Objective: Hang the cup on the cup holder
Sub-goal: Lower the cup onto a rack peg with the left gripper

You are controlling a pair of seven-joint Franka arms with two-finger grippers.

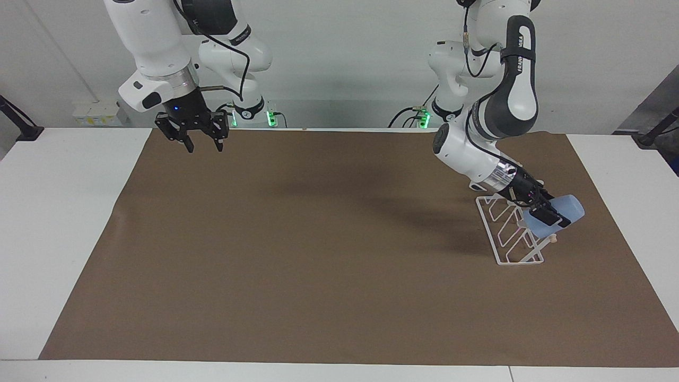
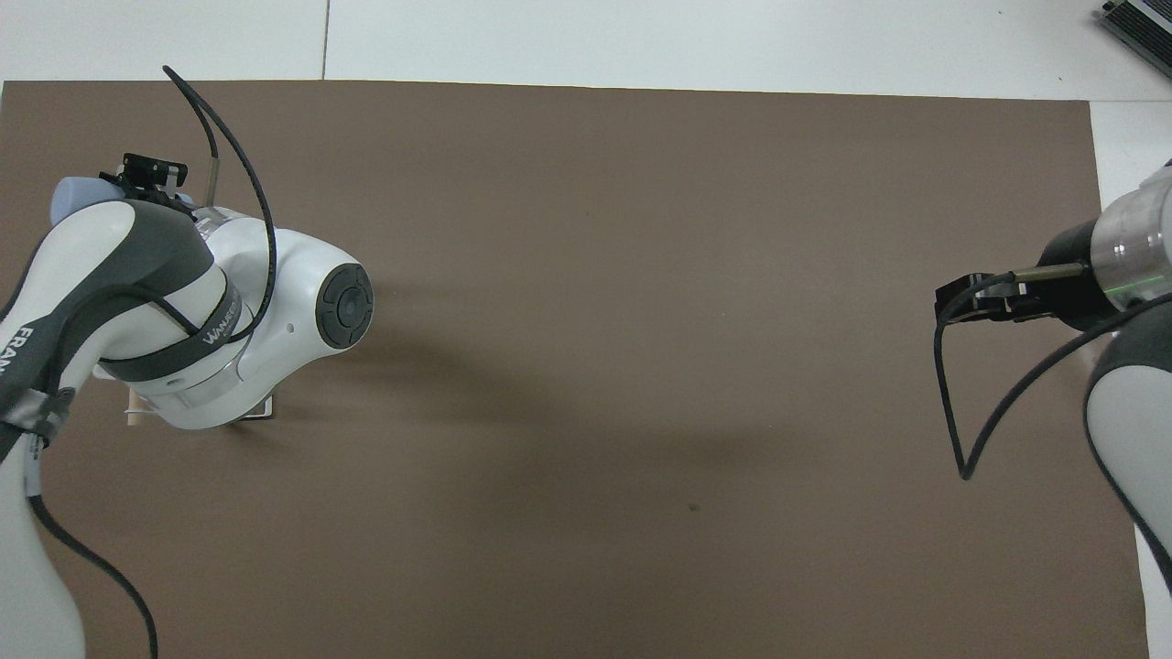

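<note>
Currently the cup [image 1: 558,216] is tilted on its side at the cup holder [image 1: 509,233], base end pointing toward the left arm's end of the table and slightly up, mouth end down against the rack's prongs, near the wooden rod [image 1: 552,239]. Cannot tell whether a prong is actually inside the cup. In the overhead view only a sliver of the cup [image 2: 75,192] shows past the arm, and most of the rack is hidden under the arm's body.

Left gripper [image 1: 546,211] is clamped on the cup, one dark finger lying across the cup's side, wrist angled down over the rack. Left arm reaches in low over the holder from its base.

Cup holder stands on the brown mat [image 1: 329,254] toward the left arm's end of the table. White wire base flat on the mat, prongs slanting up.

Right gripper [image 1: 202,146] hangs in the air over the mat's edge at the right arm's end, close to the robots' side. Jaws are apart, fingertips clearly separated, nothing between them. In the overhead view it shows [image 2: 952,302] at the frame's edge. Right arm is moving back toward its own end of the table.

Mat lies on the white table [image 1: 63,223].
</note>
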